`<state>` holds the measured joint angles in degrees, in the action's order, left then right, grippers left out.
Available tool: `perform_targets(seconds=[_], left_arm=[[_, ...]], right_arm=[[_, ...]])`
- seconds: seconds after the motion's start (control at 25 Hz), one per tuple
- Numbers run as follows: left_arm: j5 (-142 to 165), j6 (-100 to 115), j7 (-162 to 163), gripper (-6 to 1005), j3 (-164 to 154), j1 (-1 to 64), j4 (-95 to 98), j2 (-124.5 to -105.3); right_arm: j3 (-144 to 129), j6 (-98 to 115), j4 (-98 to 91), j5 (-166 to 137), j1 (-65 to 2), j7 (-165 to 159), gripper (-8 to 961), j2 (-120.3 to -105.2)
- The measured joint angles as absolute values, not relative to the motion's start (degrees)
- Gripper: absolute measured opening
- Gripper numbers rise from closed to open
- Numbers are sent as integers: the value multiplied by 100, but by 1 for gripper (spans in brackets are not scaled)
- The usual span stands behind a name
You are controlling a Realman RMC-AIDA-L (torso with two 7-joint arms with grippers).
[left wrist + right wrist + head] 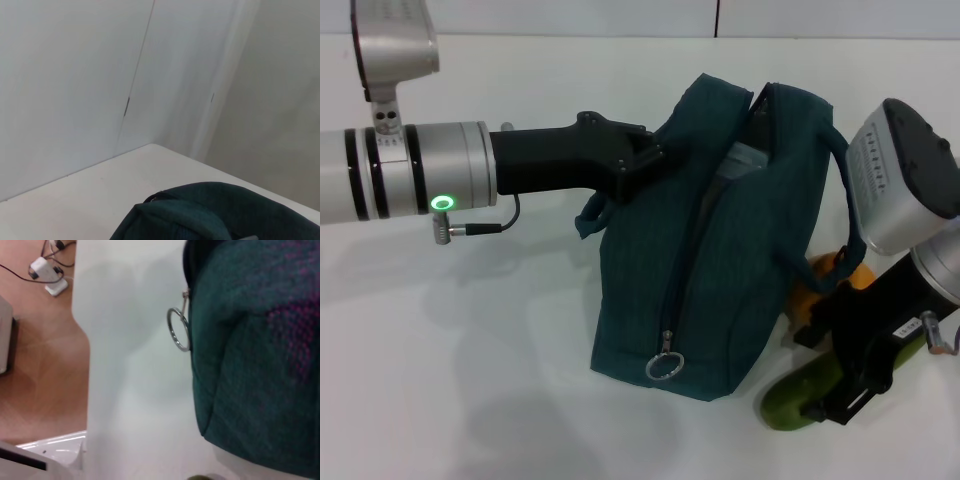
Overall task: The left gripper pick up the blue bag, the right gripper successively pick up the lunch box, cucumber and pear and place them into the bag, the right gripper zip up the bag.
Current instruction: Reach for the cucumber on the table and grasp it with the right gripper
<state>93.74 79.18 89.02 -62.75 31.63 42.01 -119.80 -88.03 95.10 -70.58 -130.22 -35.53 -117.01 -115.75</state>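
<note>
On white table, left gripper [655, 152] clamped on blue bag [720, 270], right gripper open

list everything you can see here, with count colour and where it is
bag: 1, dark teal-blue, standing mid-table, top open
ring pull: 1, silver, at the zip's near end
cucumber: 1, green, on the table right of the bag, under the right gripper
pear: 1, yellow-orange, right of the bag, partly hidden
table: 1, white
left gripper: 1, black, at the bag's upper left edge
right gripper: 1, black, low over the cucumber
</note>
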Motion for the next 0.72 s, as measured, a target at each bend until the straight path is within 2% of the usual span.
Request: perform_targets(seconds=[0.72], left_arm=[[9360,7903,8885,45,-6263,3156,4201,-11979]], right_arm=[[-9358,9501,-7053,-13259,-3721,-11742,859,-11555]])
